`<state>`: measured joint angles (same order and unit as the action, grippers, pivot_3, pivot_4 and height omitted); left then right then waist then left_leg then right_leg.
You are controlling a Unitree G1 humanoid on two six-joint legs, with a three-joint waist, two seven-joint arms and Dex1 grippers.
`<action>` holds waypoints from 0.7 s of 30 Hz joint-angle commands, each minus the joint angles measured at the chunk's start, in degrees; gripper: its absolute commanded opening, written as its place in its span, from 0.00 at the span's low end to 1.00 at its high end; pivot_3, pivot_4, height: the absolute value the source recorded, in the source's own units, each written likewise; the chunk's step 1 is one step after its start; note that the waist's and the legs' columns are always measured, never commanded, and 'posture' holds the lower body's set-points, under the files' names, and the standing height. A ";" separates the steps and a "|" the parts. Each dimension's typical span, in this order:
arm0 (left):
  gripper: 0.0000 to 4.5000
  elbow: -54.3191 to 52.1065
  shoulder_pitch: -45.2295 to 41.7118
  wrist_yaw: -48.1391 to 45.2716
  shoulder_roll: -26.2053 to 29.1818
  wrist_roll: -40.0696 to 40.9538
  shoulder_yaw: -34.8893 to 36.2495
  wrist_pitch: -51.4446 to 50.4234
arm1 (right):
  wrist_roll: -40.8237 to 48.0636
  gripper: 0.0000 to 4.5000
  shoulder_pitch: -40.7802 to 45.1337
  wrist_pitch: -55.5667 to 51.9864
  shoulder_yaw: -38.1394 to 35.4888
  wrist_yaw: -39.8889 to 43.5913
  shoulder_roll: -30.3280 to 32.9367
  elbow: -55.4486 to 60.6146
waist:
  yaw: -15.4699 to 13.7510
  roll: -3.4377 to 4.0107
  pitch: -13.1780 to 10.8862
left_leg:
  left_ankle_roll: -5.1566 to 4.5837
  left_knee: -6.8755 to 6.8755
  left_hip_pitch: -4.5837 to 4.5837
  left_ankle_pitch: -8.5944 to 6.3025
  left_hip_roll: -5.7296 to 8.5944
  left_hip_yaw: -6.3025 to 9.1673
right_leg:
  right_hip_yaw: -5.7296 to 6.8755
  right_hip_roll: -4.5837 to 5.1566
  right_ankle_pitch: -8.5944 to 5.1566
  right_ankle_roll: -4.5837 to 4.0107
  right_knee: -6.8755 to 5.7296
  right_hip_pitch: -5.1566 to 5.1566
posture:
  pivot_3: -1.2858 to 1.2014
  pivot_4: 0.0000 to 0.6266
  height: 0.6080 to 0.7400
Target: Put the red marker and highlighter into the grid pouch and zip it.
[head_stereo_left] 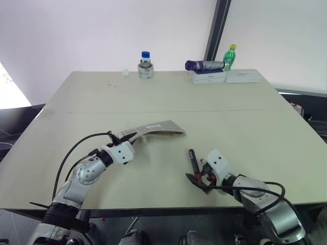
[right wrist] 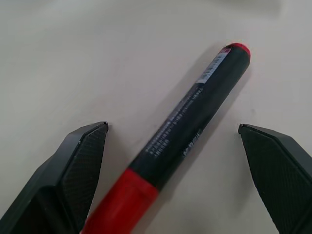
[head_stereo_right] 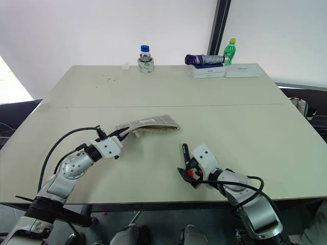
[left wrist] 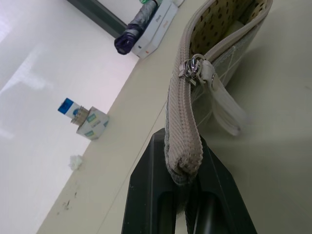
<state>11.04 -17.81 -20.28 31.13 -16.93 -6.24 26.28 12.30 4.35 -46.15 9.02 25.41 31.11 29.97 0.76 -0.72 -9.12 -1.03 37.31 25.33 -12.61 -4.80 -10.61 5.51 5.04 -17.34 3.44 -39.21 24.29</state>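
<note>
My left claw pinches the grid pouch end at mid-bench, keeping its mouth open. Right claw is spread astride the red marker lying near-right, for pickup.

Head stereo pair overlooks table — wrist cameras close, sighting along end effectors.

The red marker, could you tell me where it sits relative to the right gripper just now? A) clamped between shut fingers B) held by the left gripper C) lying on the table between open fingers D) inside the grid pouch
C: the red marker lies flat on the table, with the right gripper open and one finger on each side, not touching it.
</note>
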 commanded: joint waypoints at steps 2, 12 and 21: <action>0.00 -1.88 0.10 -0.13 -0.13 1.08 0.58 -0.52 | -2.17 0.68 -0.33 -0.57 2.40 0.13 1.36 -1.27 | 0.03 -0.07 0.04 | 0.00 0.00 -0.01 0.00 0.00 0.00 | 0.00 0.00 0.00 0.00 0.00 -0.01 | 0.52 0.24 1.00; 0.00 -1.49 -0.70 -0.86 -0.85 1.76 0.16 -0.52 | -6.50 0.07 3.94 15.01 -0.24 2.96 4.33 -10.50 | -0.22 -0.18 0.11 | -0.05 0.14 -0.01 -0.03 0.03 0.00 | 0.00 0.04 0.00 0.00 0.01 -0.10 | 0.52 0.24 1.00; 0.00 -2.82 -0.73 -6.60 -3.19 7.60 -0.79 -1.98 | -4.02 0.07 10.89 25.92 -0.78 11.33 4.57 -11.01 | 0.22 -0.18 0.10 | -0.03 0.08 -0.01 -0.01 0.00 -0.04 | 0.00 -0.03 0.01 0.02 0.01 -0.03 | 0.52 0.24 1.00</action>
<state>10.32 -17.78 -26.65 27.92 -10.63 -7.77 24.04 8.11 13.68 -22.21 10.15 36.52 35.99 17.78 0.98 -0.89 -9.02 -1.06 37.40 25.33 -12.62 -4.80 -10.65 5.51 5.02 -17.33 3.46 -39.20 24.26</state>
